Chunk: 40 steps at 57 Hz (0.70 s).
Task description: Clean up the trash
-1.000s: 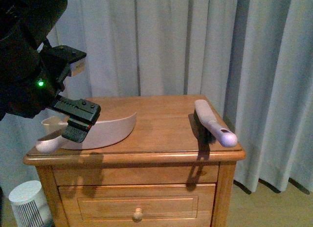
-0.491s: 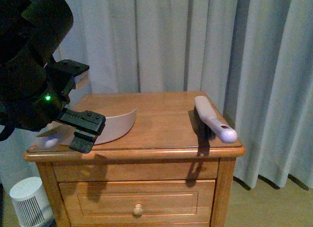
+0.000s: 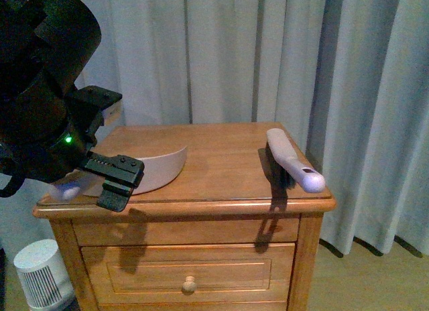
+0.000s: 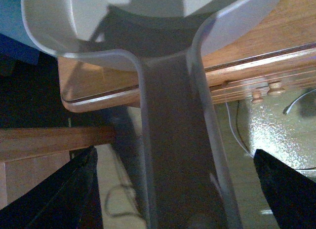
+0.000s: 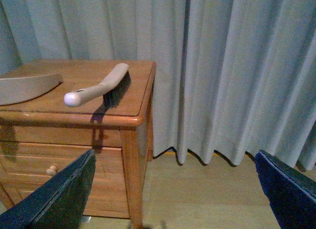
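The small white wad of trash shows in no view. The beige-pink dustpan [image 3: 157, 169] lies on the left of the wooden nightstand [image 3: 221, 157], its handle [image 3: 66, 189] reaching over the left front corner. My left gripper [image 3: 115, 182] is open and straddles that handle. In the left wrist view the handle [image 4: 173, 140] runs between the two black fingers [image 4: 69, 189] without visible contact, with my left gripper [image 4: 177, 199] around it. My right gripper [image 5: 173, 199] is open and empty over the floor, to the right of the nightstand.
A beige hand brush [image 3: 293, 163] lies on the nightstand's right side, its handle past the front edge; it also shows in the right wrist view [image 5: 101, 86]. Grey curtains [image 3: 234, 56] hang behind. A small white ribbed appliance [image 3: 39, 271] stands on the floor at the left.
My left arm has come lower and nearer the nightstand's front left corner, its gripper sinking around the dustpan handle. The brush and dustpan have stayed put.
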Available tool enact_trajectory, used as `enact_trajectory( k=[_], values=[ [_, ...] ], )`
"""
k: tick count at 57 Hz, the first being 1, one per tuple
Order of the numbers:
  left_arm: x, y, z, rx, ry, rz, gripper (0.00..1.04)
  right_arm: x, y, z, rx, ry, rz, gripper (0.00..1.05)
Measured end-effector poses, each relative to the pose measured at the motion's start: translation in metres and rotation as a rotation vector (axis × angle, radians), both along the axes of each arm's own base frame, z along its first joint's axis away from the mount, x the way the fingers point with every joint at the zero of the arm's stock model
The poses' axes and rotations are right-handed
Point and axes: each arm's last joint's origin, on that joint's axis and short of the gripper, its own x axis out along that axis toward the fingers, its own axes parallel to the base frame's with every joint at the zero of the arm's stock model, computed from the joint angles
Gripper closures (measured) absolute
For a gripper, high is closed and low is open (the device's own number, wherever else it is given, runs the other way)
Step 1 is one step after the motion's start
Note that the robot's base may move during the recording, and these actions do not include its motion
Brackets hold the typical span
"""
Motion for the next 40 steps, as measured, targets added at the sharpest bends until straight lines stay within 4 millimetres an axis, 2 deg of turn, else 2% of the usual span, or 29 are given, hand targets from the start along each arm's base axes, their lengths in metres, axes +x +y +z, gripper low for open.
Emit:
enact_trajectory(
  k=[6, 21, 34, 40],
  values=[
    [0.0, 0.0, 0.0, 0.005, -0.003, 0.0, 0.32, 0.0, 0.0, 0.0, 0.0, 0.0, 0.0, 0.07],
    [0.0, 0.001, -0.001, 0.015, -0.012, 0.006, 0.75, 0.0, 0.0, 0.0, 0.0, 0.0, 0.0, 0.07],
    [-0.003, 0.005, 0.004, 0.01, -0.045, 0.002, 0.77, 0.0, 0.0, 0.0, 0.0, 0.0, 0.0, 0.07],
    [-0.005, 0.005, 0.015, -0.004, -0.104, -0.007, 0.77, 0.0, 0.0, 0.0, 0.0, 0.0, 0.0, 0.07]
  ],
)
